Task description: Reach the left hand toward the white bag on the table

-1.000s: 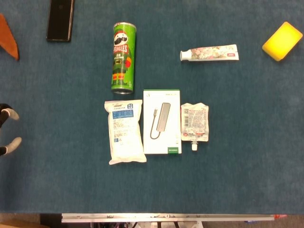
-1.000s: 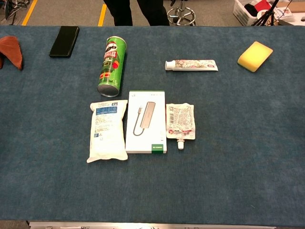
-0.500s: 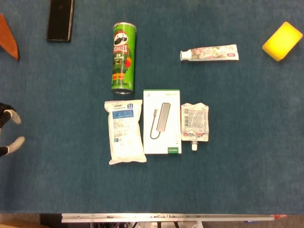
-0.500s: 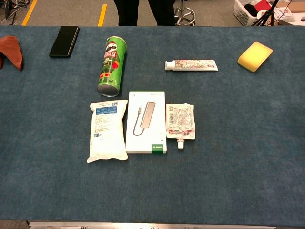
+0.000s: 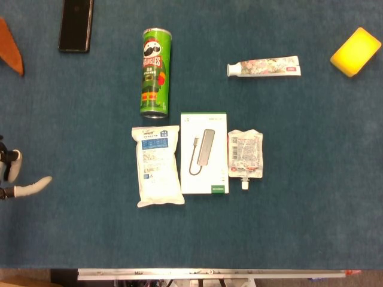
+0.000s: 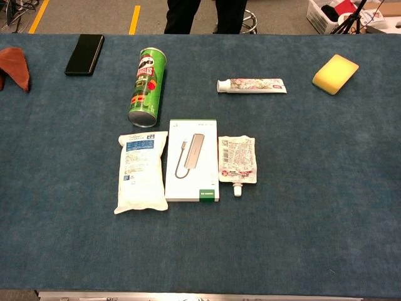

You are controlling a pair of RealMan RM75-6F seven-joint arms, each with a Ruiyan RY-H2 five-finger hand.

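the only writing that reads clearly is "pringles" down the side of the green can, which lies on its side on the blue table with the mascot face near its far end. the white box beside it carries a picture of a grey hub with a cable and a small green strip at its near edge; its print is too small to read. the white bag has a blue label panel near its top with fine lines of text under it, none legible from either camera. the small pouch with a spout has dense red and dark print, also unreadable, and the toothpaste tube shows a floral pattern with a red mark at one end. the left hand shows only at the left edge of the head view, its white-tipped fingers spread apart and holding nothing, one finger pointing toward the bag. the bag lies well apart from that hand, to its right, with bare table between them. it sits just left of the white box, edges nearly touching, and just below the metal base of the can. it is a plump, pillow-like sachet, longer than wide, lying flat with crimped seals at both ends. a yellow sponge, a black phone and a brown cloth lie toward the far edge.
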